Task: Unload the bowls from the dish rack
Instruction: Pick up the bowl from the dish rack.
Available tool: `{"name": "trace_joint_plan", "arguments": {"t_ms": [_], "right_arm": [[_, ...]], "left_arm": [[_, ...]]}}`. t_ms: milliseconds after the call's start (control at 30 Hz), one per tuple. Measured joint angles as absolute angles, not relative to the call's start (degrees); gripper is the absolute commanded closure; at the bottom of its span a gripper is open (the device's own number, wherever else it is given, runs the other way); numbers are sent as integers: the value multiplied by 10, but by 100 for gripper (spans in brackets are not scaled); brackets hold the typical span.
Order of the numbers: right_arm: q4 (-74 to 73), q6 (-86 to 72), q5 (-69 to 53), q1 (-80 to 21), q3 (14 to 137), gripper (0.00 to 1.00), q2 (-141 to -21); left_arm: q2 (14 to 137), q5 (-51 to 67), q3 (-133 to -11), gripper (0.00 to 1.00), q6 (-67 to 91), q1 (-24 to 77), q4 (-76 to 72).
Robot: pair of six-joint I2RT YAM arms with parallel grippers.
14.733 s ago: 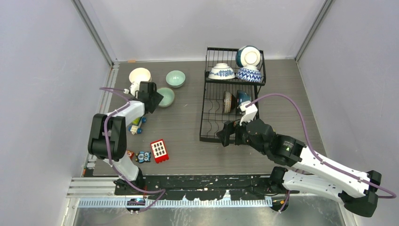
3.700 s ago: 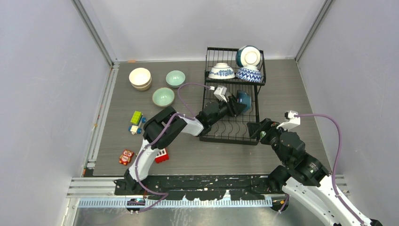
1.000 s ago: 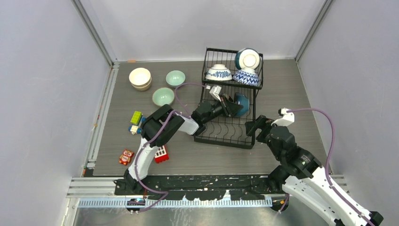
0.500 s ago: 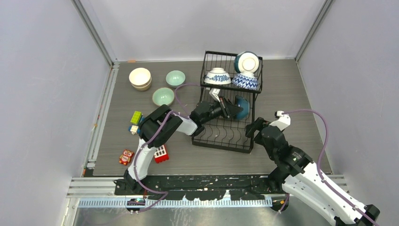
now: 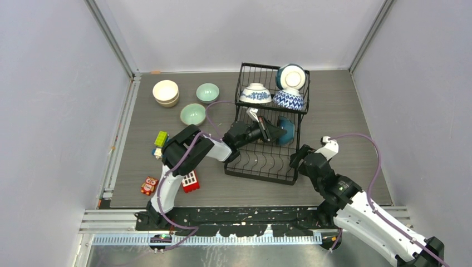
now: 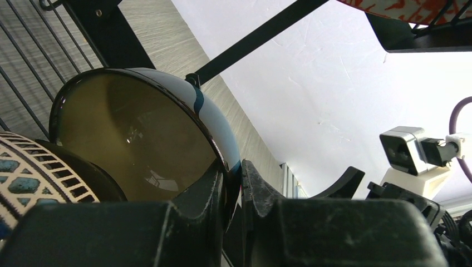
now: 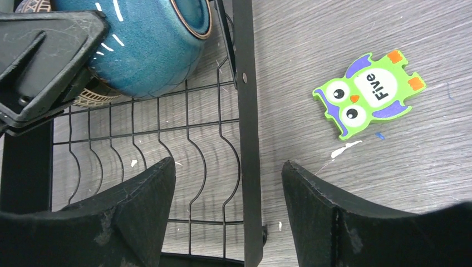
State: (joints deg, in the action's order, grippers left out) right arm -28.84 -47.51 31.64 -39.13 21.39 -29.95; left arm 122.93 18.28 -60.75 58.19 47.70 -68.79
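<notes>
Left wrist view only: olive-glazed inside of the teal bowl (image 6: 139,139), rim pinched by the left gripper (image 6: 234,178) — bowl on edge in the dish rack (image 7: 246,139), lower tier. Right wrist view only: its glossy white-flecked outside — right gripper (image 7: 228,194) spread astride the rack's edge bar.

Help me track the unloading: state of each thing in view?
Black wire dish rack, holds five bowls.
Dark teal ceramic bowl, on edge, lower tier.
Left gripper, shut on the teal bowl's rim.
Brown patterned bowl, on edge, lower tier.
Two blue-and-white patterned bowls, upside down, upper basket.
Teal-and-white bowl, on its side, upper basket.
Right gripper, open astride rack's side bar.
Cream bowls, stacked, unloaded.
Two pale green bowls, upright, unloaded.
</notes>
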Motion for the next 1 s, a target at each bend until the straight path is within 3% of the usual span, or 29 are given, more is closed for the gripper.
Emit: {"name": "trace_joint_plan", "arguments": {"t_ms": [267,600,667,867,1000], "right_arm": [[-254,-487,319,-391,202,48,-338],[-227,-530,323,-382,200,52,-438],[-225,-538,323,-381,200,49,-439],[-228,-543,319,-381,201,20,-390],[-263,-539,314,-381,217,11,-340]], "left_arm": [[1228,174,-606,100,612,484,-693],[1206,190,-582,100,644,506,-708],[1199,192,-571,100,644,506,-707],[1185,196,-554,100,644,505,-705],[1181,199,-548,100,644,505,-703]]}}
